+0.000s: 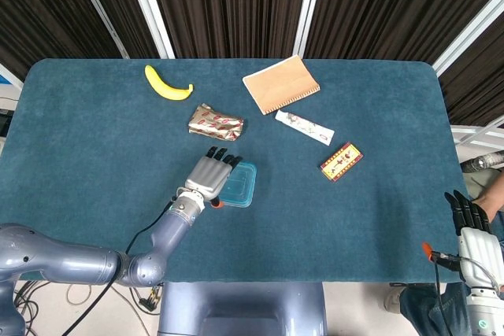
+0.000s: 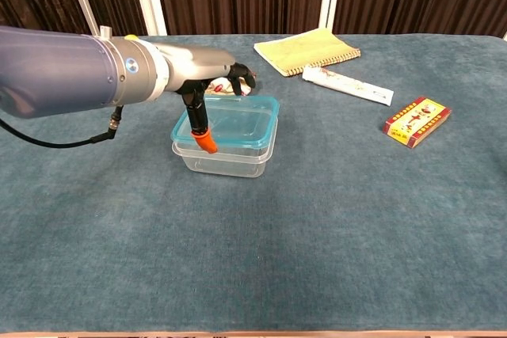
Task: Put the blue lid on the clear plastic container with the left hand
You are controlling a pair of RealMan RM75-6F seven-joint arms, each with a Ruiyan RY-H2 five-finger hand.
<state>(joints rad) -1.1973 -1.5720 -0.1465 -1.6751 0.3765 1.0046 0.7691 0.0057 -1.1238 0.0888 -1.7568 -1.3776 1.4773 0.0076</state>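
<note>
Both my hands are in sight, but only my left hand (image 1: 208, 175) is working: its fingers (image 2: 242, 78) curl over the near-left edge of the blue lid (image 2: 230, 120), grasping it, the orange-tipped thumb hanging down in front. Under my fingers the lid is just above the clear container (image 2: 226, 157). Just beyond my fingertips lies a foil snack packet (image 1: 215, 122). My right hand (image 1: 471, 232) rests off the table (image 1: 94, 147) edge, fingers straight, holding nothing.

Lid (image 2: 238, 119) just above container (image 2: 230, 158), notebook (image 2: 306, 50) behind
</note>
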